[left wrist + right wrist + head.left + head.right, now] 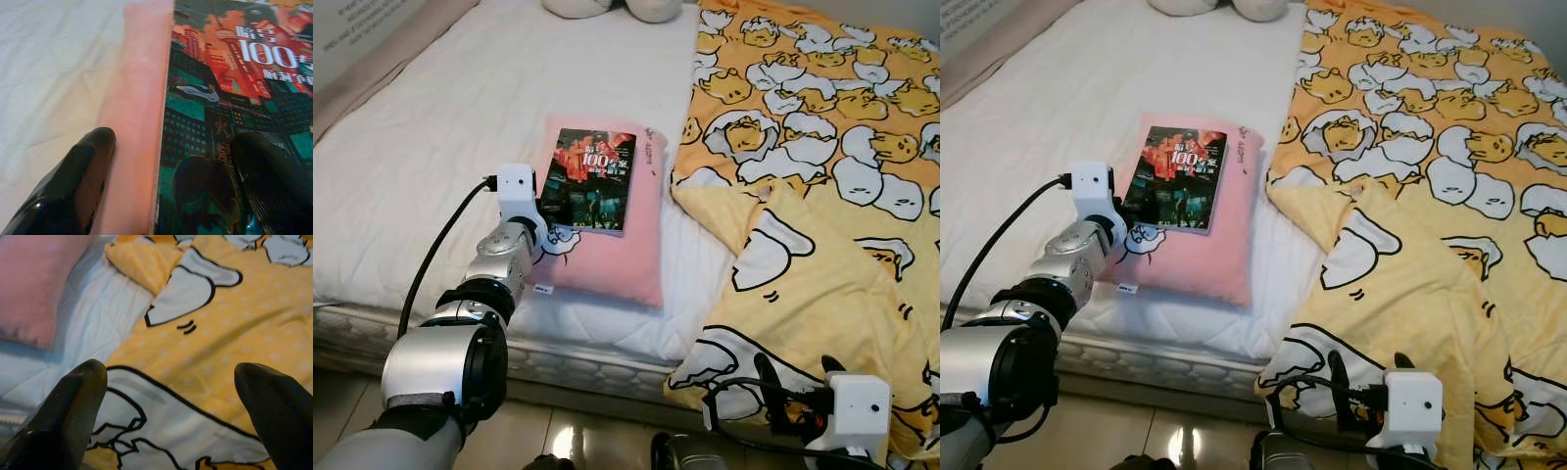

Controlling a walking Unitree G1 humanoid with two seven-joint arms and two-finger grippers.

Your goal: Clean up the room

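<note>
A book with a dark city cover and "100" on it lies on a pink pillow in the middle of the bed. My left gripper is open at the book's near left corner. One finger rests over the pillow beside the book's edge, the other finger lies over the cover. My left arm reaches in from the bed's front edge. My right gripper hangs open low at the bed's front right, over the yellow blanket, holding nothing.
The white mattress stretches left of the pillow. A yellow blanket with egg cartoons covers the bed's right half and hangs over the front edge. Plush toys sit at the head of the bed. Shiny floor lies below.
</note>
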